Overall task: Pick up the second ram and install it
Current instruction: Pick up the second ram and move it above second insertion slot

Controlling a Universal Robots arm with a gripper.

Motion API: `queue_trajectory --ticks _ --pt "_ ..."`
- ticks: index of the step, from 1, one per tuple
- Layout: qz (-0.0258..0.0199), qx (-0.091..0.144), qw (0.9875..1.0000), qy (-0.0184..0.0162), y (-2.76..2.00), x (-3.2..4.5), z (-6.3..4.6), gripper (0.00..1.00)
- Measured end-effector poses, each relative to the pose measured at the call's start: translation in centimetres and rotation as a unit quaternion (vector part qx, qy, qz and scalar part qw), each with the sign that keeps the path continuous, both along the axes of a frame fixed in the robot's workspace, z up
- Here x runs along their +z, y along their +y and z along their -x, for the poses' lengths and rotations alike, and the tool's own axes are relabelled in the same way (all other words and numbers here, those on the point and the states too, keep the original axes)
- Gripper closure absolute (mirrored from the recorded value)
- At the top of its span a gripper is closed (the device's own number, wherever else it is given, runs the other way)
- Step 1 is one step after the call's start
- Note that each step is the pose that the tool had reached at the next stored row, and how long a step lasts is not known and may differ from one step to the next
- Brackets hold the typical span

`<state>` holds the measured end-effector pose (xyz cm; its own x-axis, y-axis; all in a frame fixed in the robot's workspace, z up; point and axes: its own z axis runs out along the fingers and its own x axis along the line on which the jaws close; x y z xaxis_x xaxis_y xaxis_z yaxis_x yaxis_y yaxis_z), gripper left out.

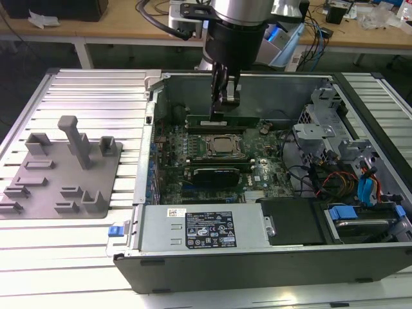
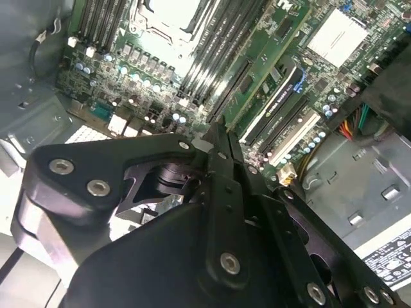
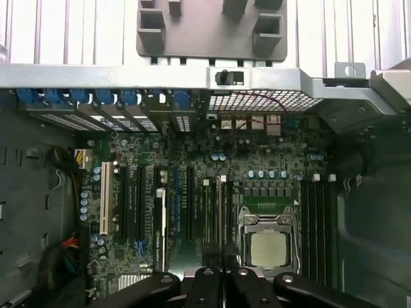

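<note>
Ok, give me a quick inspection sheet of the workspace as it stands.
Surface: ribbed metal table, open computer case on it.
Job's things: the second ram stands on edge beside the processor, inside the case.
Clutter: grey fixture tray at the exterior view's left.
Grippers: gripper shut on the second ram.
Cables: wire bundle in the case at the exterior view's right.
Surroundings: workbench behind, leads on it.

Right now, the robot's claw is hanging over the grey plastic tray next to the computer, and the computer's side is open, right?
Not over the tray: the exterior view shows the gripper down inside the computer case, shut on the second ram beside the processor. The grey tray lies apart on that view's left. The side is open.
</note>
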<state>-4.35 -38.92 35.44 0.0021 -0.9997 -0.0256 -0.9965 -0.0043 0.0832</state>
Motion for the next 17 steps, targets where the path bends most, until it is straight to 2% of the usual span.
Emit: queue_trajectory --ticks 6,7,11,17 --pt "-0.0001 0.000 1.0000 0.0000 1.39 -0.59 0.0 0.90" --pt "0.0000 0.000 1.0000 0.0000 1.47 -0.66 0.0 0.90" --pt "-0.0001 0.000 1.0000 -0.0017 1.63 -1.79 0.0 0.90" --pt "0.0000 0.001 1.0000 -0.0017 1.78 -3.09 -0.1 0.90"
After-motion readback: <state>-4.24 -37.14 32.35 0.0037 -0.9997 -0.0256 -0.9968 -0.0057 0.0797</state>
